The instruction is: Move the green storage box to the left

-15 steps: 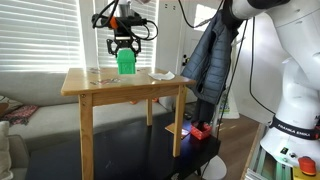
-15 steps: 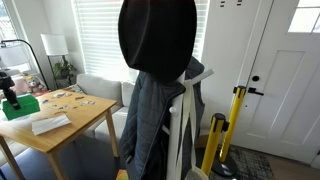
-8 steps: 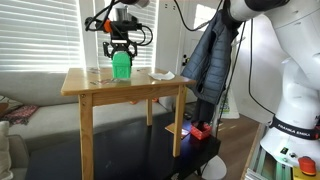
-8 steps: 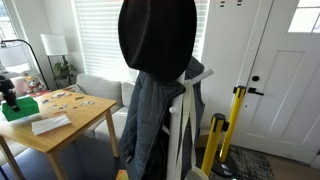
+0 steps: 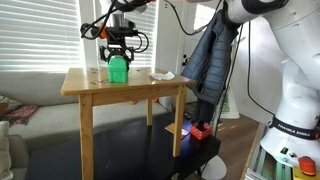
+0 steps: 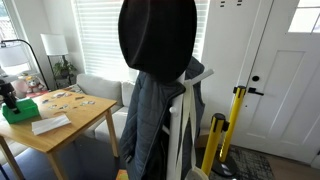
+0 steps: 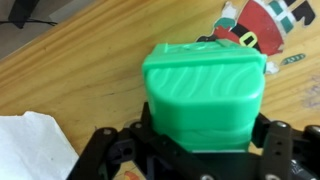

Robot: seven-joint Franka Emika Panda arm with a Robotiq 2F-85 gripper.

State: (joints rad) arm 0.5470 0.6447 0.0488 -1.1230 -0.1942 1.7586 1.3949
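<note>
Since you've shifted left over the last second, the box point(image 5: 118, 70) sits left of centre on the table point(image 5: 85, 84) (lifted or dragging, can't tell). The claw point(image 5: 118, 60) is clamped on its sides. Task's progressing.

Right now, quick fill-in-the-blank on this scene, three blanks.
The claw is shut on the ___ storage box. The table below it is made of ___. The flat item lying on the table is ___ in color.
Missing words: green; wood; white.
</note>
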